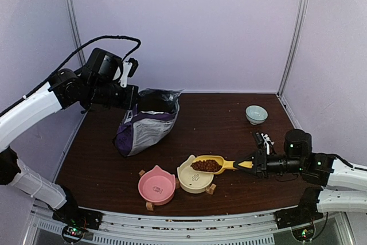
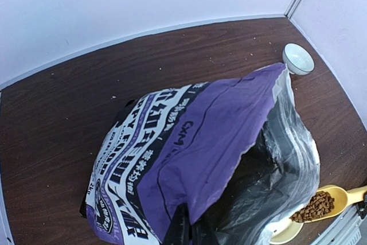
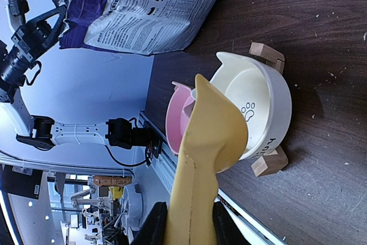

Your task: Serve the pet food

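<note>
My right gripper is shut on the handle of a yellow scoop, which holds a heap of dark-brown pet food over the cream bowl. In the right wrist view the scoop's underside covers part of the cream bowl, and the kibble is hidden. My left gripper is shut on the top edge of the purple food bag and holds it open. In the left wrist view the bag fills the frame, with the scoop and kibble at lower right.
A pink cat-ear bowl on wooden feet stands left of the cream bowl. A small pale-green bowl sits at the back right, also in the left wrist view. Walls close the back and sides.
</note>
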### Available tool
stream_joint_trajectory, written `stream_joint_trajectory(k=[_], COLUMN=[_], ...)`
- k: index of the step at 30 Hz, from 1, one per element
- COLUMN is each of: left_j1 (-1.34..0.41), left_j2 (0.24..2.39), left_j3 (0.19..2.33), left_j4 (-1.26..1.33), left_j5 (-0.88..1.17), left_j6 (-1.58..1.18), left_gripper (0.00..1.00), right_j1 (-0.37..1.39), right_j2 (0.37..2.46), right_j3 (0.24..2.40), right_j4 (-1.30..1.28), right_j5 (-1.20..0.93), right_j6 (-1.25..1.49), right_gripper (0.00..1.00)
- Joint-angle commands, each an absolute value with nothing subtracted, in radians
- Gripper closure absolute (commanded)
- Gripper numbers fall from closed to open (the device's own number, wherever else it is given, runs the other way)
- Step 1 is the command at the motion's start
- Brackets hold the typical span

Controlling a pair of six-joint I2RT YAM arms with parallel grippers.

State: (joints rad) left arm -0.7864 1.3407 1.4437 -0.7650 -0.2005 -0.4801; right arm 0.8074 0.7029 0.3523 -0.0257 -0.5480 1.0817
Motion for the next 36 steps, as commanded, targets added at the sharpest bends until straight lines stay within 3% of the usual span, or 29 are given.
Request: stream_joint_trajectory(k=[1, 36], left_j1=[-0.777, -0.767], left_j2=[1.321, 1.281], left_j3=[1.438, 1.390], left_j4=[-0.716, -0.714], left_j5=[-0.182, -0.169], left_j6=[-0.497, -0.489], left_gripper=[1.00, 1.00], right_j1=[0.812, 0.812], right_j2=[0.733, 0.814], right_j3=[0.366, 0.583], right_j4=[-0.014, -0.323], right_j5=[-0.532, -0.501], right_j6=[1.043, 0.888], right_gripper=[0.88, 0.88])
